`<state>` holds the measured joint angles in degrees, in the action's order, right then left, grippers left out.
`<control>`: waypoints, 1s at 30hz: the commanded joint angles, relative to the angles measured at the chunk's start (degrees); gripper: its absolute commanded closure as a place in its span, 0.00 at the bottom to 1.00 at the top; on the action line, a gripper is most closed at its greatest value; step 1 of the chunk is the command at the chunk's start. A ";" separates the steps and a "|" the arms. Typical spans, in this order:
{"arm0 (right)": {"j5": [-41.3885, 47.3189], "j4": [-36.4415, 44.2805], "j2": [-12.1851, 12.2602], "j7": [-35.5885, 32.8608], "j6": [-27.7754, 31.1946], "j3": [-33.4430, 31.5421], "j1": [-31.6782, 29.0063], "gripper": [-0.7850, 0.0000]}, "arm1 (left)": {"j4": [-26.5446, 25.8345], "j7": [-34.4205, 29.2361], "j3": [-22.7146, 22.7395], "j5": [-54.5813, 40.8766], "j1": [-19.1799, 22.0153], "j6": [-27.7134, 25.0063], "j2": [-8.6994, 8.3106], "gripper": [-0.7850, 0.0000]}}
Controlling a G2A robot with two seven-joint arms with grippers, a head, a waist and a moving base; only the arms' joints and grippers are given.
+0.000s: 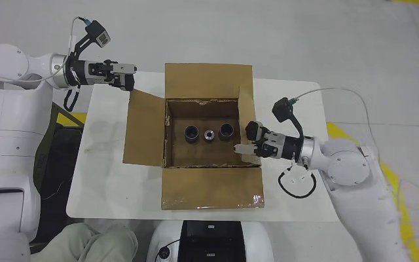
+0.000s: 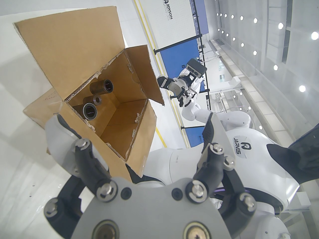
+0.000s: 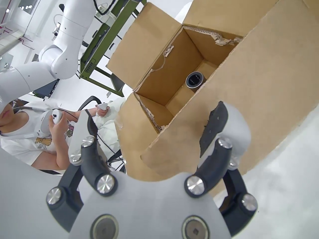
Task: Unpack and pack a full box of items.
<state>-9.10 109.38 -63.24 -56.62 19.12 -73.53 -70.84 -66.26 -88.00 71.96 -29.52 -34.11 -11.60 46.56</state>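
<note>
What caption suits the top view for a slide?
Open cardboard box on a table holds three metal cylinders; right gripper at its side flap, left gripper by the table's far corner.

The box sits in the middle of the table, with flaps lying out to the left, top and bottom of the frame. Inside it, the left tube, the small ring and the right tube stand in a row across the floor. The left gripper is at the upper left, near the box's corner, and the right gripper is at its right flap
</note>
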 commanded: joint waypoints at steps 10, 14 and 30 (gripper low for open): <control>-3.80 -2.42 -0.16 0.28 -1.87 5.72 1.07 0.00 | 0.00 0.00 0.00 0.00 0.00 0.00 0.00 0.00; -4.71 -3.53 -0.16 0.45 -2.15 6.77 1.61 0.00 | 0.00 0.00 0.00 0.00 0.00 0.00 0.00 0.00; -4.79 -4.33 0.34 1.32 -1.73 7.04 1.85 0.00 | 0.00 0.00 0.00 0.00 0.00 0.00 0.00 0.00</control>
<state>-14.20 104.89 -62.96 -55.46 17.36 -66.14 -68.97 -66.26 -88.00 71.96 -29.52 -34.11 -11.60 46.56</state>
